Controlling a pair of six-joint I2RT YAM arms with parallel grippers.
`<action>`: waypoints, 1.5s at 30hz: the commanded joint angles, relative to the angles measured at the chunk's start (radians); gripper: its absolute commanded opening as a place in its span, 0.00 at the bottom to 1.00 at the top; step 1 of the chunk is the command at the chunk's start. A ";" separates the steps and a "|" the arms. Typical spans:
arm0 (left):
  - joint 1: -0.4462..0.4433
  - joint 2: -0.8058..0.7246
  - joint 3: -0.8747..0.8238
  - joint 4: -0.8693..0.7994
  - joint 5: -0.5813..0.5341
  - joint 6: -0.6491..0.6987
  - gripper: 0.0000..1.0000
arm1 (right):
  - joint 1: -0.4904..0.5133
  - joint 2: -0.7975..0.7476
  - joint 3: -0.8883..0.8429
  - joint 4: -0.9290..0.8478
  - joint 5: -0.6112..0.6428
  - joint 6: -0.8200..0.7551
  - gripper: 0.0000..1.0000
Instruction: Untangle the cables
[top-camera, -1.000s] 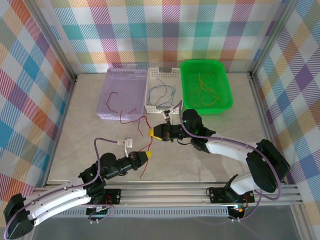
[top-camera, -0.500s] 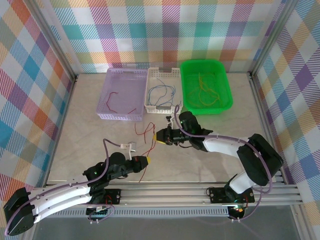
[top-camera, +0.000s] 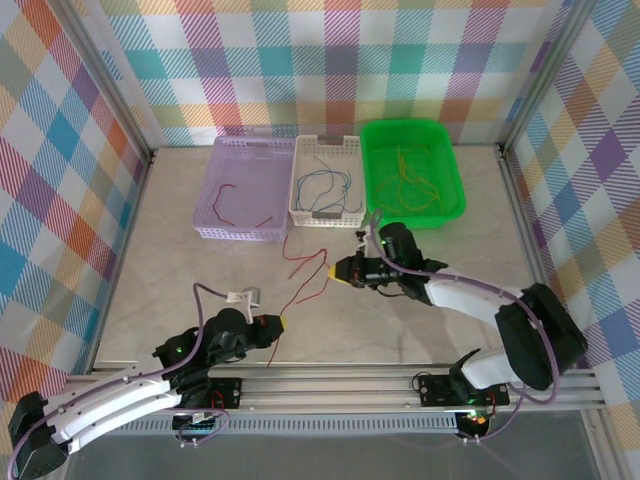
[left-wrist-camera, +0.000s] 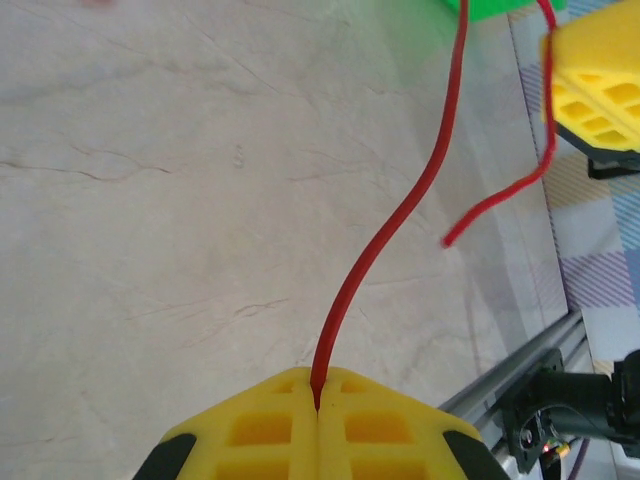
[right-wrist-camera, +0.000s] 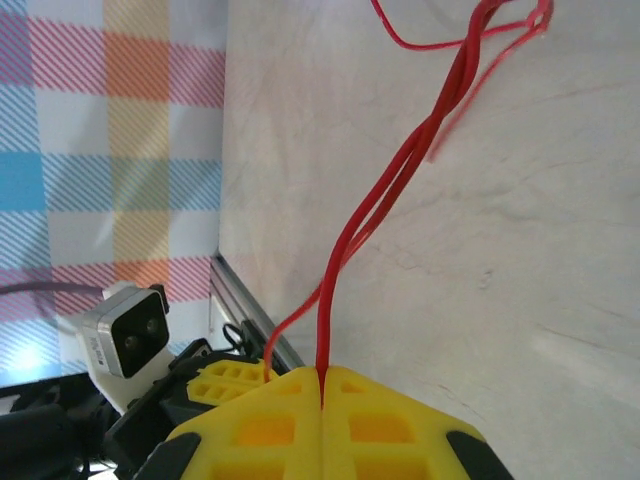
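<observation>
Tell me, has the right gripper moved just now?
Yes: the right gripper slid rightward, from below the white basket's left corner to its middle.

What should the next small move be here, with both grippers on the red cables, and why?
Probably ease the two grippers a little wider apart. The left gripper and right gripper are each shut on a red cable. Ahead of the right gripper, two red strands run twisted around each other, so a gentle pull may slide them free.

No text, label, brand, number or sign can be read on anything in these views.
</observation>
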 joint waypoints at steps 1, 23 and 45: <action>0.015 -0.084 0.050 -0.221 -0.084 -0.023 0.00 | -0.101 -0.078 -0.053 -0.071 -0.025 -0.033 0.00; 0.062 -0.064 0.580 -0.640 -0.306 0.162 0.00 | -0.576 -0.399 -0.204 -0.330 -0.157 -0.057 0.00; 0.425 0.543 1.100 -0.464 -0.211 0.619 0.00 | -0.575 -0.691 -0.071 -0.572 -0.206 -0.156 0.00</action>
